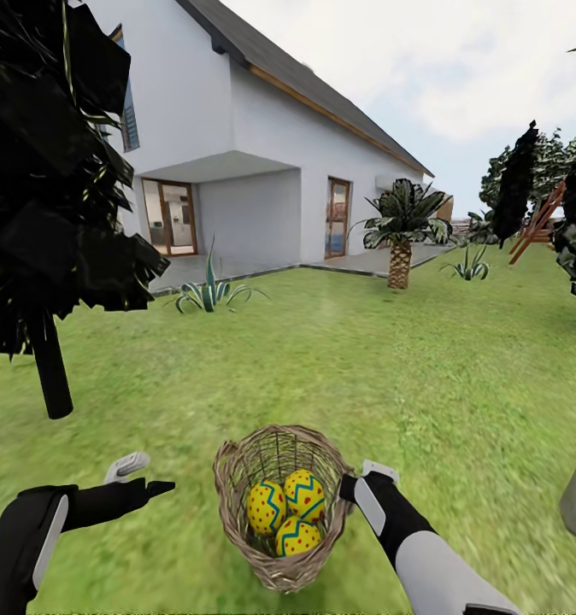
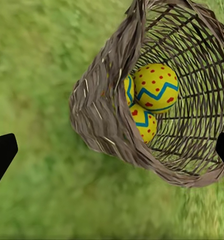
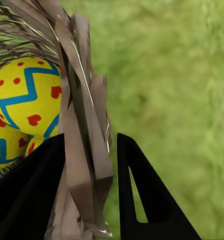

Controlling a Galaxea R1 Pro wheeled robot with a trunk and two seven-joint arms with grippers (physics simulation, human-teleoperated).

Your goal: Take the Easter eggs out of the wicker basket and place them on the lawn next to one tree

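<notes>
**White house behind a sunlit yard**

Ahead of me stands a white house with a dark pitched roof, glass doors under a recessed porch and another door further right. A short palm grows near its paved terrace, a spiky plant beside the porch. Sky is pale and cloudy.

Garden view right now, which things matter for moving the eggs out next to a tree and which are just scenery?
Job:
Easter eggs, three, in the wicker basket
lawn
black-trunked tree
right gripper, fingers astride the basket rim
left gripper, open beside the basket

Scenery:
white house
palm
</notes>
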